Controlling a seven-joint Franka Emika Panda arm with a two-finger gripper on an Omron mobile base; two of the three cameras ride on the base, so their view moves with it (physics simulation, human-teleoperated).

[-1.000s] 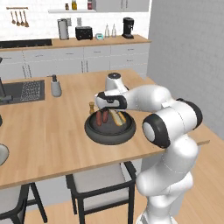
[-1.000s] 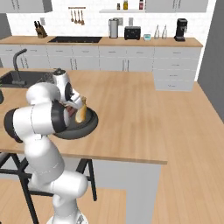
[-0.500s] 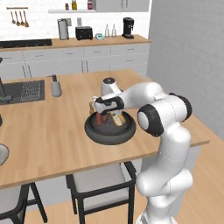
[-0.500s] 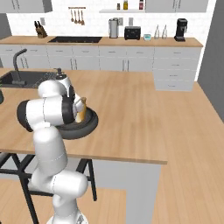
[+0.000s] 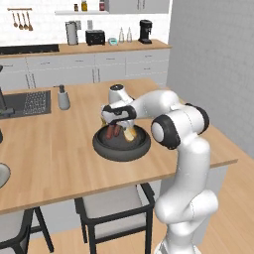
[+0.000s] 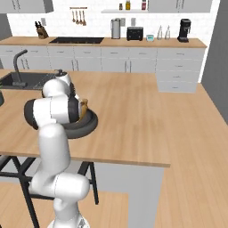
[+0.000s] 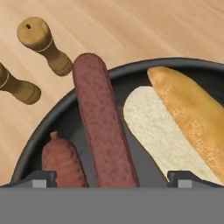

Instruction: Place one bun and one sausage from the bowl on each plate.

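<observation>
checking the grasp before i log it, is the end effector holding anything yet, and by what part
Nothing is held. The end effector hangs open over the bowl, its fingertips either side of the long sausage without closing on it; the bun lies beside.

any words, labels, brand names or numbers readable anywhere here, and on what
None: no readable text anywhere in these pictures.
Bowl, sausage, bun and the two wooden shakers: plain, no markings.
Soap dispenser on the counter: no label visible.
Toaster, coffee machine and the small jars on the shelf: too small and blurred to tell whether they bear any lettering.
</observation>
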